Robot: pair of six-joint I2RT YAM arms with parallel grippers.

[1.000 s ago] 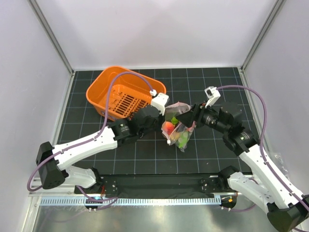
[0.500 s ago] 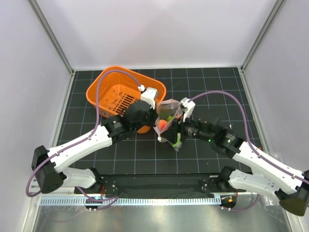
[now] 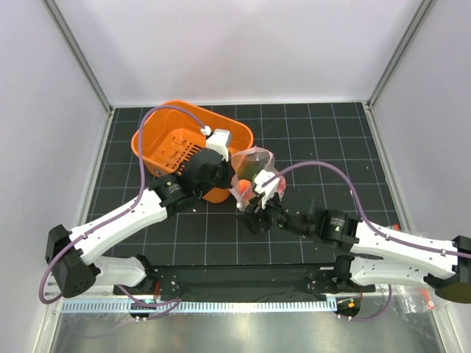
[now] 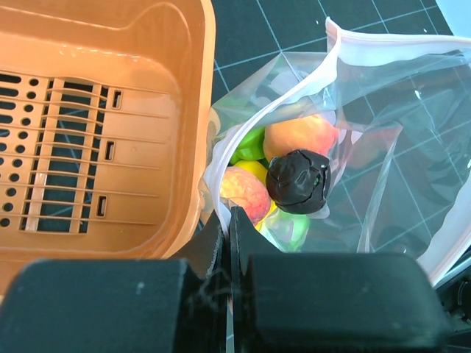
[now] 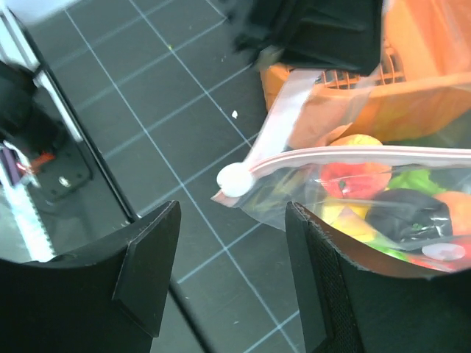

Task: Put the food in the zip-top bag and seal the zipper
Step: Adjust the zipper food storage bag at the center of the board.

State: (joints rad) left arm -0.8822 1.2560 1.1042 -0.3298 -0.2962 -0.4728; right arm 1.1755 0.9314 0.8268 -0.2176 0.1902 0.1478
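Note:
The clear zip-top bag hangs upright beside the orange basket, with the food inside it. In the left wrist view I see a peach-orange ball, a dark purple piece, green pieces and a yellow-orange fruit through the open mouth. My left gripper is shut on the bag's rim. The pink zipper with its white slider shows in the right wrist view. My right gripper is open just below the slider's end, touching nothing.
The orange basket stands at the back left, touching the bag; its slotted floor holds nothing I can see. The table's near metal edge is close behind the right gripper.
The right arm swung from the bag's right side round to its near left corner and stayed part open. The left gripper drew the bag a little left and back, toward the basket.

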